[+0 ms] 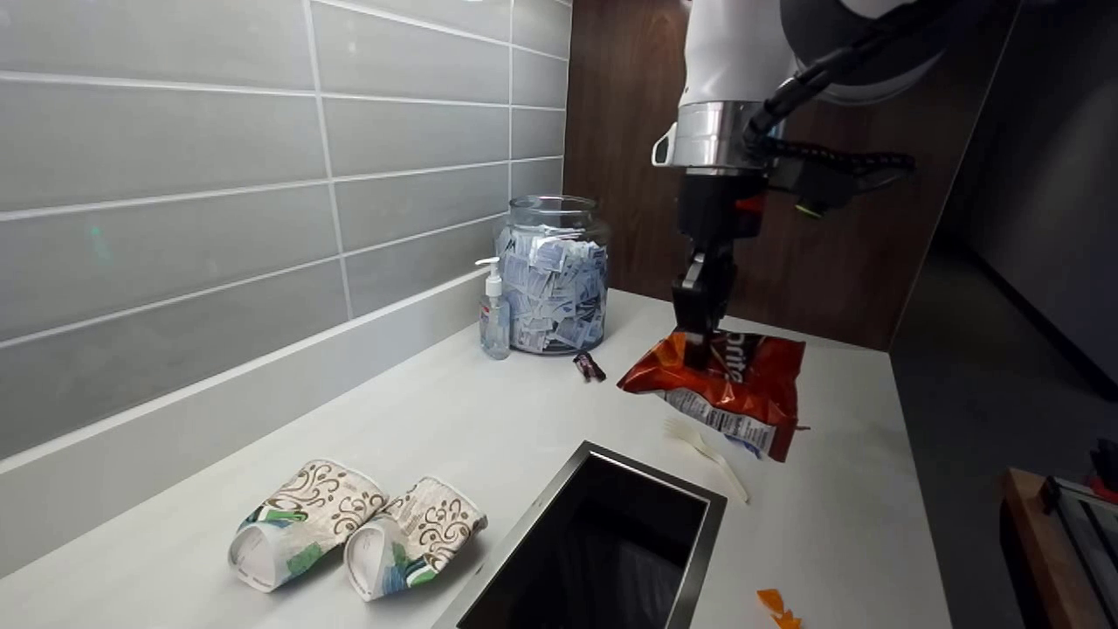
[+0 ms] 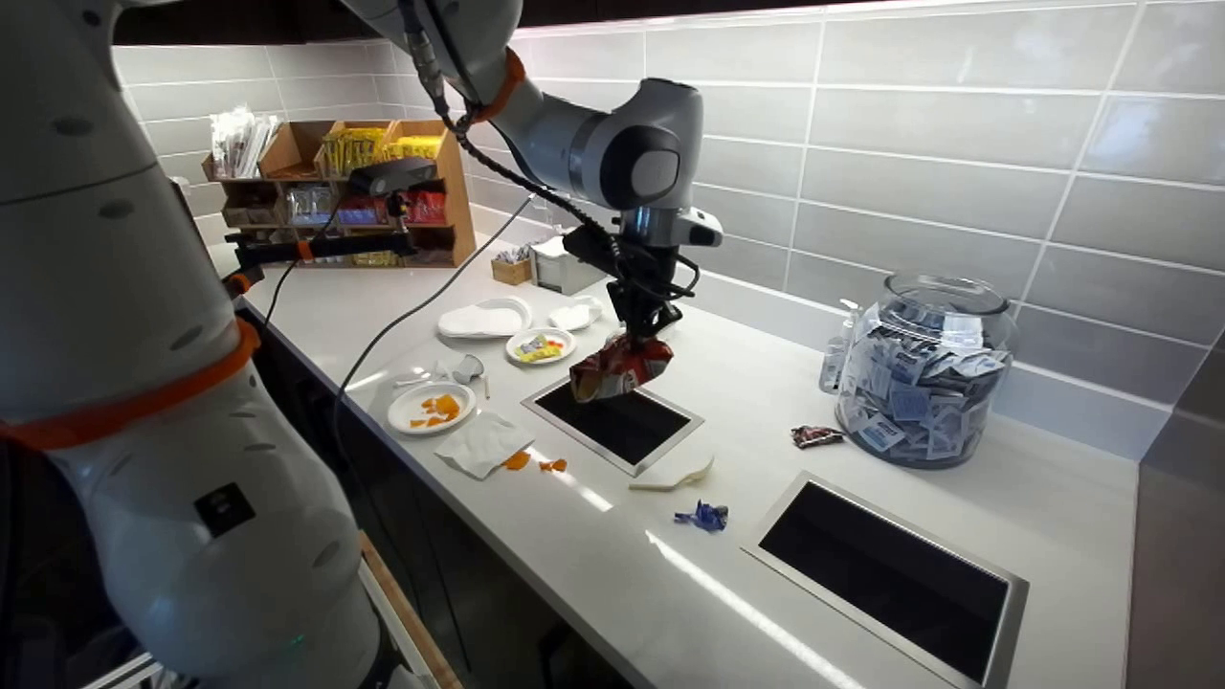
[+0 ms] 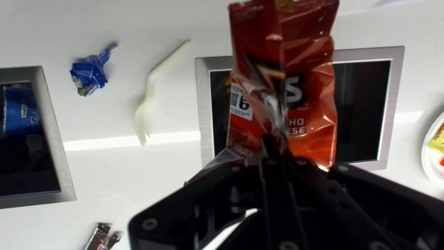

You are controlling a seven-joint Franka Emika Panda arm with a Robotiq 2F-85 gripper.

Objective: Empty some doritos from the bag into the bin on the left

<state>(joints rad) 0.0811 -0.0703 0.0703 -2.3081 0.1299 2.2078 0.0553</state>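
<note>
Your tool [image 1: 696, 351] holds the Doritos bag [image 2: 620, 368] pinched above the metal-rimmed bin [image 3: 205, 111], probably the left one, so positioning looks nearly finished, and next you should tip the bag carefully to pour.

A white Franka Emika Panda arm [image 2: 560, 129] extends outward and bends down at its wrist [image 2: 655, 175], its black Robotiq gripper [image 1: 696, 349] pointing downward with fingers [image 3: 270, 147] apparently drawn together, their tips blurred in the wrist view.
</note>
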